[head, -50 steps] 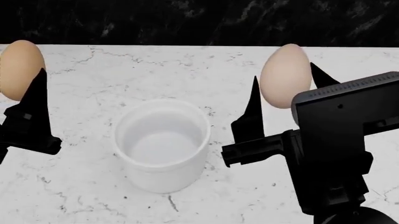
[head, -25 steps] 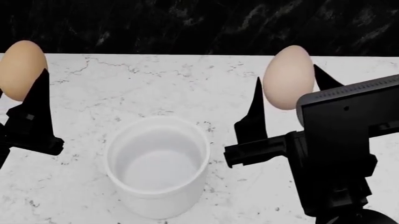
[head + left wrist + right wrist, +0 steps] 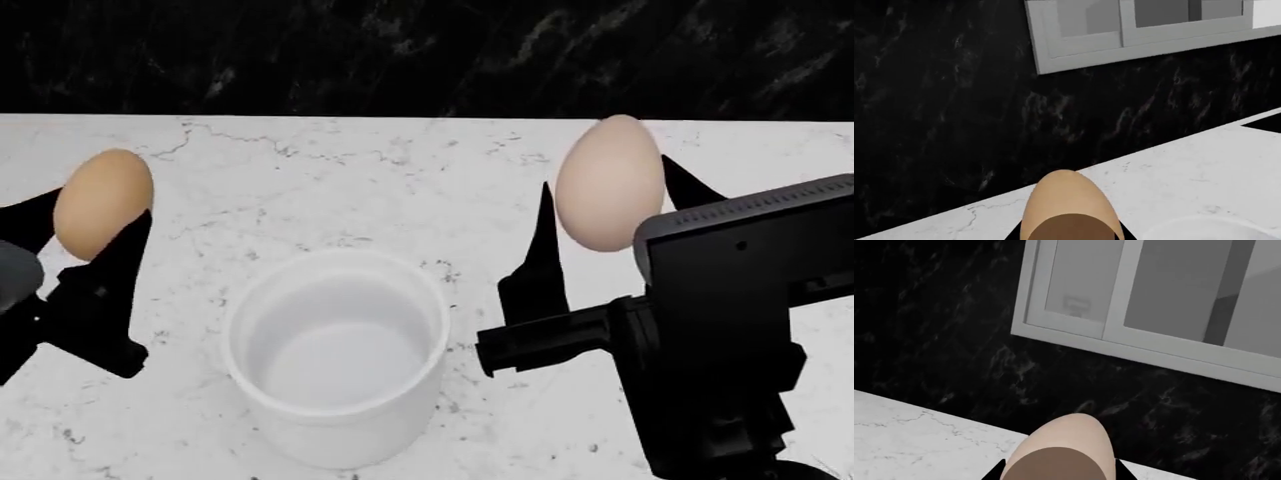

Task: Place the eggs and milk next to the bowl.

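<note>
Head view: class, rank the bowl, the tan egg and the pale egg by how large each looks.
1. bowl, clearly largest.
2. pale egg in the right hand.
3. tan egg in the left hand. The eggs' gap may partly come from distance to the camera.

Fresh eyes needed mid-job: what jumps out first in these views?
An egg in each claw: the tan-brown egg in the left claw at the head view's left, the paler egg in the right claw at its right. Between them the empty white bowl stands on the marble counter. No milk in view.
</note>
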Motion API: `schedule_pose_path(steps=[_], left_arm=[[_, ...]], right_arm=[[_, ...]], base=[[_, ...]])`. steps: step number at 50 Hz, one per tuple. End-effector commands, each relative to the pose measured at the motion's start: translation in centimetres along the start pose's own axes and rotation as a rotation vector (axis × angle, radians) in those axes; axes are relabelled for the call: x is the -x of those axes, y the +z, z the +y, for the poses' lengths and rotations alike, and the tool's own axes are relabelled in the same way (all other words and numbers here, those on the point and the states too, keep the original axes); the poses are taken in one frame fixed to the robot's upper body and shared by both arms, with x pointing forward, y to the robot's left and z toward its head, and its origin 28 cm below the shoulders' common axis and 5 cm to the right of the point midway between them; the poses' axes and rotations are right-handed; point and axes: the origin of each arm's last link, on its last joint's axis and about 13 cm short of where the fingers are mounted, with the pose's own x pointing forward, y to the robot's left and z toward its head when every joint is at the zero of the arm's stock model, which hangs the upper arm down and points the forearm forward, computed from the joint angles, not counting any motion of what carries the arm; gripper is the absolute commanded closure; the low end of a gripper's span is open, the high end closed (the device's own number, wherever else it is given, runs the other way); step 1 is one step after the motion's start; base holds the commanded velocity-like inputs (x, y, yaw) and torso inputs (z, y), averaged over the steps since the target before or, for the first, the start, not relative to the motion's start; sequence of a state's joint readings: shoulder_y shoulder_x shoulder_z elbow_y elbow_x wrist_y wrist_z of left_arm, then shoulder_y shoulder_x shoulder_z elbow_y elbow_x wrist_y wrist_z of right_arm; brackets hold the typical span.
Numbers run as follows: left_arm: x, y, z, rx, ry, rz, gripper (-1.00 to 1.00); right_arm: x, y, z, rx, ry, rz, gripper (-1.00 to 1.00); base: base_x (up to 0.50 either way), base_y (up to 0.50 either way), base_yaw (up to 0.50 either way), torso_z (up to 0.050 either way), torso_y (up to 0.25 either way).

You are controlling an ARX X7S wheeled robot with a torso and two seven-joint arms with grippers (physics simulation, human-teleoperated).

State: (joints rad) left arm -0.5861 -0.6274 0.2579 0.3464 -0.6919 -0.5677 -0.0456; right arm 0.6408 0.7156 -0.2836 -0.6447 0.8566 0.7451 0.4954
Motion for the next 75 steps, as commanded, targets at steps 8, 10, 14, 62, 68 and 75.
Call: schedule_pose_path(steps=[8, 10, 14, 62, 68, 75], left_arm=[[0.6, 0.3, 2.4, 0.004, -0.143, 0.124, 1.00], [0.7, 0.1, 2.7, -0.003, -0.156, 0.137, 1.00], [1.1, -0.2, 3.1, -0.017, -0.186, 0.149, 1.00], [1.5, -2.3, 2.5, -0.132, -0.324, 0.265, 1.00], [1.5, -2.7, 2.3, -0.131, -0.330, 0.278, 1.00], [1.4, -2.9, 2.0, -0.136, -0.340, 0.287, 1.00]], right_arm=[[0.1, 0.0, -0.3, 0.000, 0.004, -0.015, 1.00], [0.1, -0.1, -0.3, -0.001, 0.003, -0.014, 1.00], [0.0, -0.2, -0.3, -0.002, 0.005, -0.012, 1.00], [0.0, -0.3, -0.2, -0.012, 0.002, -0.012, 1.00], [0.0, -0.4, -0.3, -0.013, -0.001, -0.010, 1.00], [0.1, -0.5, -0.3, -0.017, -0.004, -0.011, 1.00]], base=[[0.00, 0.00, 0.00, 0.000, 0.001], [0.00, 0.00, 0.00, 0.000, 0.000], [0.00, 0.00, 0.00, 0.000, 0.000], [0.00, 0.00, 0.00, 0.000, 0.000], [0.00, 0.00, 0.00, 0.000, 0.000], [0.00, 0.00, 0.00, 0.000, 0.000]])
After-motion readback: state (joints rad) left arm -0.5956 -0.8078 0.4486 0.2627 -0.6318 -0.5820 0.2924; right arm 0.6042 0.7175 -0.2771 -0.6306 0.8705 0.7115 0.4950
